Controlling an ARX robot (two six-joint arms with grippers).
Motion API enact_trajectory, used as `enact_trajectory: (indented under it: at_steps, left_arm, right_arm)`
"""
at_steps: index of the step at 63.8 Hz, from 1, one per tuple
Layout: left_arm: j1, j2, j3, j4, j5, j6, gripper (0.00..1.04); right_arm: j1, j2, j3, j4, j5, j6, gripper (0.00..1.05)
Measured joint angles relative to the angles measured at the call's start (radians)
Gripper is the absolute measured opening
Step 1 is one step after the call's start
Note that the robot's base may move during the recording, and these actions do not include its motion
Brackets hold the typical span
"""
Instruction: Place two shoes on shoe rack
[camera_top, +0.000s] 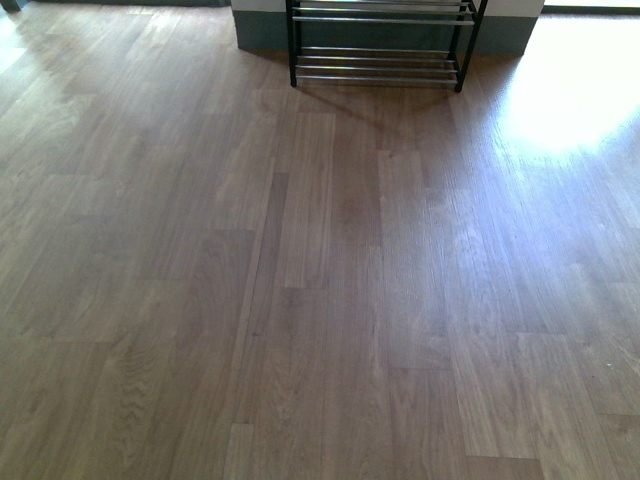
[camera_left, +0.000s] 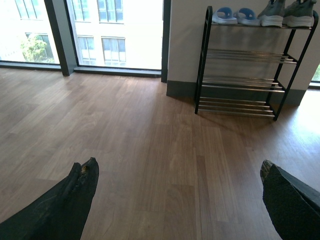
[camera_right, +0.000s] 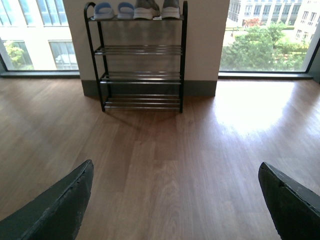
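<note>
The black-framed shoe rack (camera_top: 378, 62) with chrome rods stands against the far wall; the front view shows only its lowest tiers. In the left wrist view the shoe rack (camera_left: 245, 80) carries two pale blue slippers (camera_left: 234, 16) and two grey sneakers (camera_left: 286, 14) side by side on its top tier. The right wrist view shows the same shoe rack (camera_right: 140, 75), slippers (camera_right: 113, 10) and sneakers (camera_right: 156, 9). My left gripper (camera_left: 177, 167) and right gripper (camera_right: 175, 170) are both open, empty, and well back from the rack over bare floor.
Brown wood-plank floor (camera_top: 320, 300) stretches from me to the rack. Floor-to-ceiling windows (camera_left: 117, 32) flank the wall behind the rack, and a bright sun patch (camera_top: 570, 90) lies on the floor at the right.
</note>
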Motion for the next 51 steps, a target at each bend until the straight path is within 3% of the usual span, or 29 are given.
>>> enact_trajectory:
  at_steps: [51]
  left_arm:
    - [0.0,0.0,0.0,0.0,0.0,0.0,0.95]
  right_arm:
    - [0.0,0.0,0.0,0.0,0.0,0.0,0.96]
